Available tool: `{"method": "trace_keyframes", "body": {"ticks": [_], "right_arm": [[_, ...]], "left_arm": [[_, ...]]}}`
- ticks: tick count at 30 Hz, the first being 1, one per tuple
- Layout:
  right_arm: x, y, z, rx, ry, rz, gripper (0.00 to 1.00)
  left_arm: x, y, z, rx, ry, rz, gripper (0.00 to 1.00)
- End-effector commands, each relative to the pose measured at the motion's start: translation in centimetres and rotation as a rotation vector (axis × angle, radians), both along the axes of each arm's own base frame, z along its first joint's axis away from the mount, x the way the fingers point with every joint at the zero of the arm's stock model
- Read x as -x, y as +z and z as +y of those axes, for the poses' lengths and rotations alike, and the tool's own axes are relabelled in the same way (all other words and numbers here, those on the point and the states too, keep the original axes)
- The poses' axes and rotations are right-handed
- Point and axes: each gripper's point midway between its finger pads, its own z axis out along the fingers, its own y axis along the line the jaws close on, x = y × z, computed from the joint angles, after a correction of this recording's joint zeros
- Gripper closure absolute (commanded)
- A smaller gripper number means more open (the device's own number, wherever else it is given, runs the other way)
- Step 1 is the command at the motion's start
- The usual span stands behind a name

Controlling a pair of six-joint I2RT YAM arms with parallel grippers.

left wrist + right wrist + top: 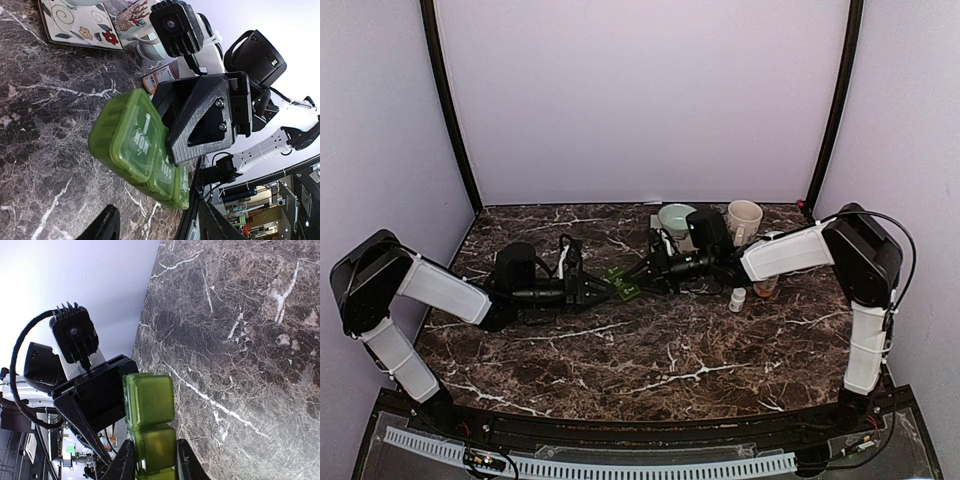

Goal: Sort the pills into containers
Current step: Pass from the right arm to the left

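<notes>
Plainly, the pill box [135,145] is a short row of square compartments in see-through green plastic. It looks bright lime in the wrist views and much darker from above. Three compartments show from each wrist, and every lid in sight is shut. The nearest lid in the left wrist view carries raised lettering that I cannot read with confidence. The box is held above mid-desk [620,370], right where the two arms meet. Its long axis runs across the line from one arm to the other, roughly front to back across the desk on a diagonal, so a long side faces each wrist camera. Its underside is clear of the marble. The right claw [155,446] is pinching the box, with its fingers gripping the middle. The left claw [152,212] stands spread at the opposite long side, its two fingers wider than the box and clear of it. Behind the claws, near the back wall, stand a pale green bowl [676,218] and a cream mug [744,218]. A small white bottle [737,299] sits just beside the right forearm.
</notes>
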Motion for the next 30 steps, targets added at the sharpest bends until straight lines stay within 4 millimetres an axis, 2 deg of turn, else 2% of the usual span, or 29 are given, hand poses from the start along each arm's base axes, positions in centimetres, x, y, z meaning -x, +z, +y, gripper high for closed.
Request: {"method": "trace_keyframes", "body": {"ticks": [1, 11, 15, 16, 17, 25, 30], "right_arm": [[-0.1, 2.3, 0.1, -0.05, 0.006, -0.068, 1.0], [0.7, 2.9, 0.5, -0.071, 0.029, -0.067, 1.0], [0.8, 3.0, 0.6, -0.075, 0.034, -0.067, 1.0], [0.9, 3.0, 0.6, -0.076, 0.036, -0.064, 1.0], [1.2, 2.2, 0.3, -0.064, 0.036, -0.047, 1.0], [1.5, 2.2, 0.4, -0.072, 0.042, -0.041, 1.0], [1.3, 2.3, 0.5, -0.077, 0.035, -0.037, 1.0]], "left_arm": [[-0.1, 0.2, 0.2, 0.001, 0.011, -0.015, 0.43], [-1.6, 0.8, -1.0, 0.018, -0.002, -0.032, 0.42], [-1.9, 1.0, -1.0, 0.025, 0.013, -0.037, 0.45], [-2.7, 1.0, -0.5, 0.025, 0.035, -0.038, 0.47], [-3.0, 1.1, -0.3, 0.025, 0.044, -0.04, 0.48], [-3.3, 1.0, -0.2, 0.036, 0.047, -0.034, 0.57], [-2.8, 1.3, -0.7, 0.062, 0.008, -0.029, 0.58]]}}
